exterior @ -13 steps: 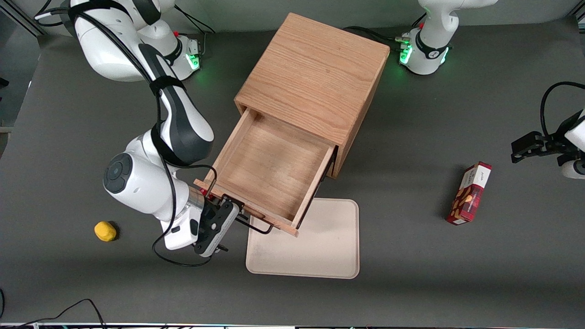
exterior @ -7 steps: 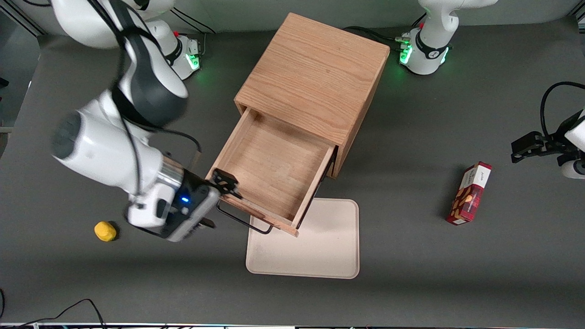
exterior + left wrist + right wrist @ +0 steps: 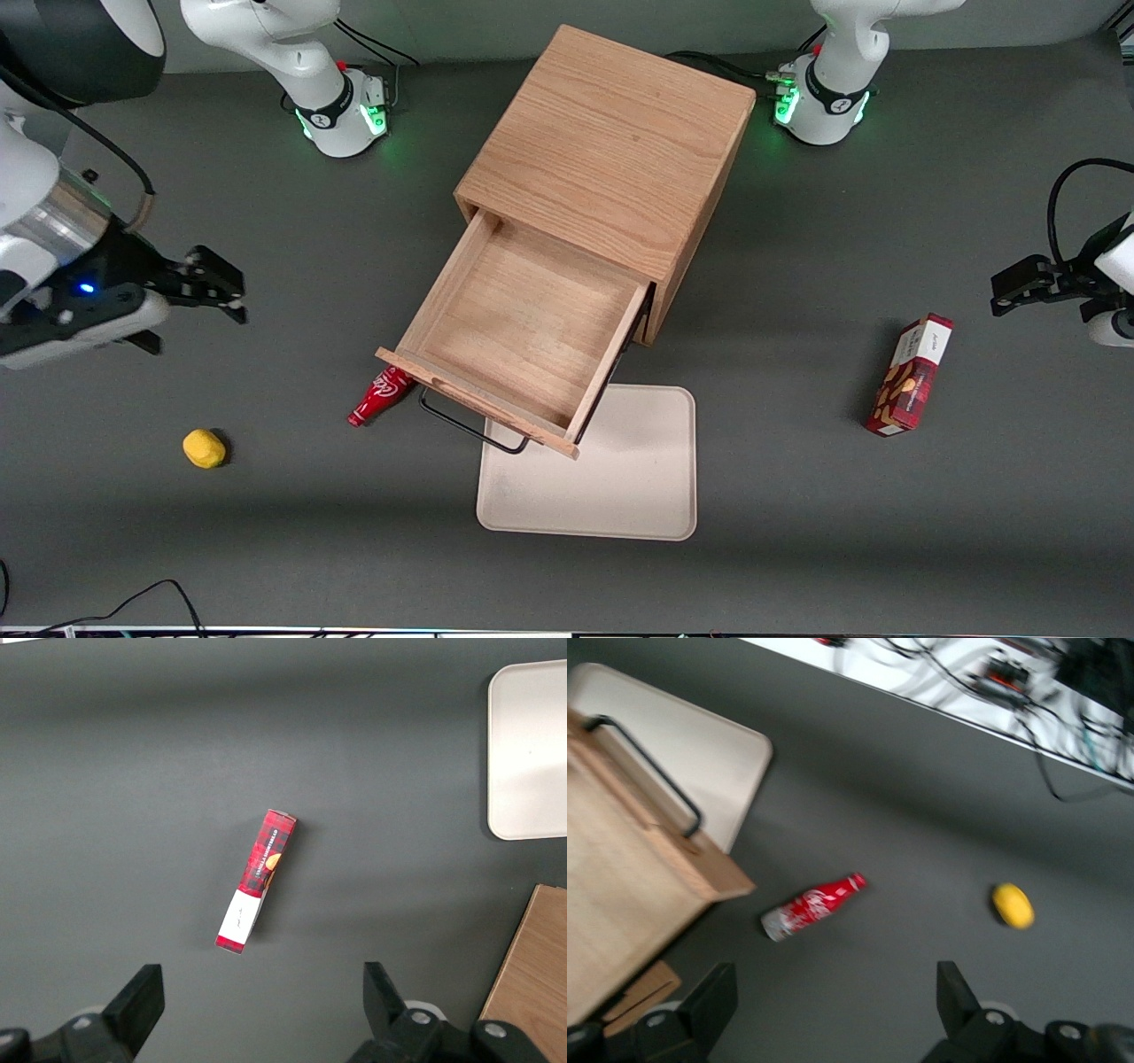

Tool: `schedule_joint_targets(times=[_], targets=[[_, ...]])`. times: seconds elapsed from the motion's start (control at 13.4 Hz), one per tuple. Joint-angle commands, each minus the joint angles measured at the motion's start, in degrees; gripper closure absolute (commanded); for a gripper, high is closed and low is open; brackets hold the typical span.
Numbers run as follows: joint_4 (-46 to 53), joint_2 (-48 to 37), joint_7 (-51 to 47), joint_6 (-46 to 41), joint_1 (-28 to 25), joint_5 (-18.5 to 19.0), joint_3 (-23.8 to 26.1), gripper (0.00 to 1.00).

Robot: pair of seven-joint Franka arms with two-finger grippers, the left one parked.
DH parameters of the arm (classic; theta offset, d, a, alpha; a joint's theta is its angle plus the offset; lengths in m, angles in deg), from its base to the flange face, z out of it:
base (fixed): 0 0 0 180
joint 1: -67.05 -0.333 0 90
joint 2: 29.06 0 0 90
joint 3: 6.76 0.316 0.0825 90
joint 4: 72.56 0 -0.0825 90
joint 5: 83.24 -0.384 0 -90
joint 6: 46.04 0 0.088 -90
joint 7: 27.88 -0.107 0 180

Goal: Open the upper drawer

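Our gripper (image 3: 215, 285) has let go of the black handle (image 3: 469, 430) and is now hanging well away from it, toward our working arm's end of the table, with its fingers spread and nothing between them. The upper drawer (image 3: 523, 332) is sitting pulled far out of the wooden cabinet (image 3: 611, 142), beside the lying red bottle (image 3: 381, 396).

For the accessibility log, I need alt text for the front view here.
The upper drawer stands pulled out of the wooden cabinet, empty, above a beige tray. The open gripper hangs away toward the working arm's end; a red bottle lies beside the drawer front.
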Motion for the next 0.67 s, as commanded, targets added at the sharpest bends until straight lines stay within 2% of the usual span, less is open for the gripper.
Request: schedule_joint_targets(times=[0.0,0.3,0.45,0.6], targets=[[-9.65,-5.74,-7.08,3.41,2.24,4.2,-0.83,0.0],[-24.31,-11.71,-8.23,16.93,4.98,3.77,-3.45,0.0],[-27.76,-12.78,-8.32,19.94,5.51,2.63,-5.12,0.0],[-27.77,-12.34,-7.62,17.59,5.42,-2.54,-6.1,0.0]])
